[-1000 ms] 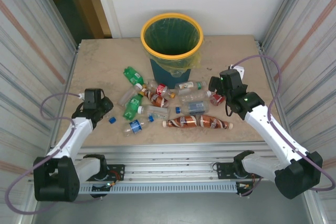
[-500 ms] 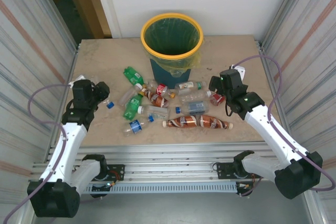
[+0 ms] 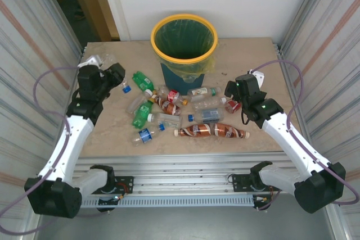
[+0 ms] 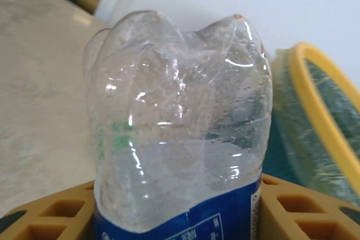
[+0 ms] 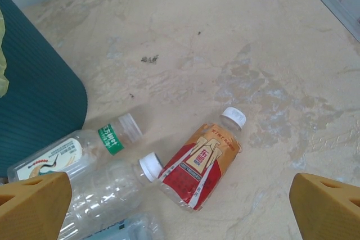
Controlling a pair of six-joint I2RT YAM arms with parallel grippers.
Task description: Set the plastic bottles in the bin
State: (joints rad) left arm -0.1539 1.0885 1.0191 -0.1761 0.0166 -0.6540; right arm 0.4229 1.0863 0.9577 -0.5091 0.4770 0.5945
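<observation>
Table (image 3: 247,60): pale stone-patterned top, enclosed by corrugated panels on both sides. Bin (image 3: 184,17): stands upright at the far middle of the table, a dark teal body with a wide yellow rim and a translucent yellow-green liner hanging over the front; no bottle can be made out inside it. Left arm: reaches up the left side of the table, its left gripper (image 3: 114,74) well to the left of the bin and level with its base. Right arm: extends over the right side, its right gripper (image 5: 180,206) standing with the jaws spread wide and nothing between them, hovering above the right end of the bottle group. Plastic bottles: the main group lies on its sides in a loose cluster at mid-table, just in front of the bin, none of it in the bin. Noted within it: two brown cola bottles (image 3: 211,131) end to end along the near edge, two green bottles (image 3: 142,115) on the left, and several clear ones. Directly under the right gripper lies a red-labelled bottle (image 5: 199,164) with a white cap, and beside it a clear bottle with a green band (image 5: 67,153), near the teal wall. Held item: the left gripper is clamped on a clear blue-labelled bottle (image 4: 180,111), gripped across its label with the lobed base pointing away from the wrist camera and the bin's rim beyond it to the right.
</observation>
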